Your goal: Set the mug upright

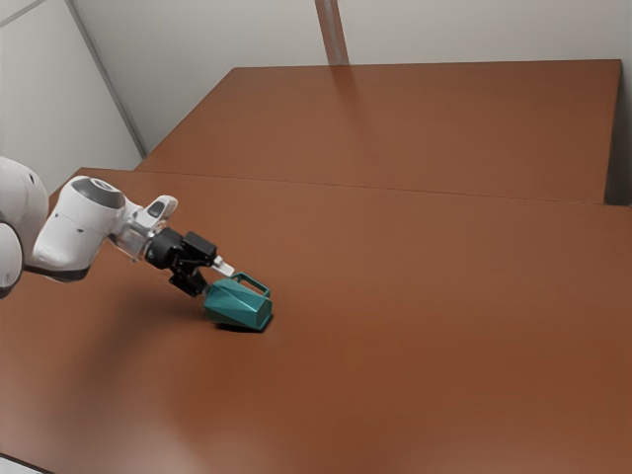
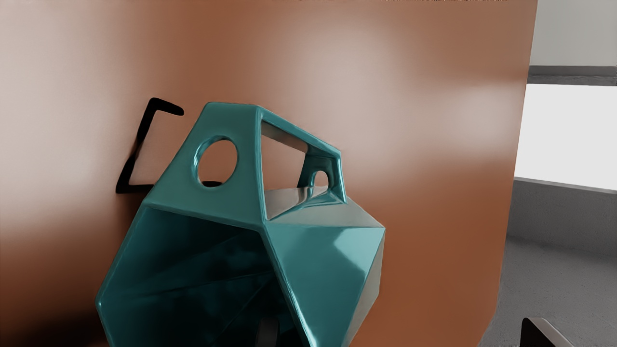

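On the table (image 1: 425, 306), the mug (image 1: 238, 305) lies lengthwise, mouth facing the spread end effector (image 1: 217, 279).

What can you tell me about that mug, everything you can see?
The mug is teal, shiny and faceted, with a many-sided mouth and an angular handle pierced by round holes. It looks empty as far as its dark inside shows. It is tipped on its side over the brown table, mouth toward the open gripper. One fingertip reaches the mouth; the other stands outside. Whether either touches is unclear.
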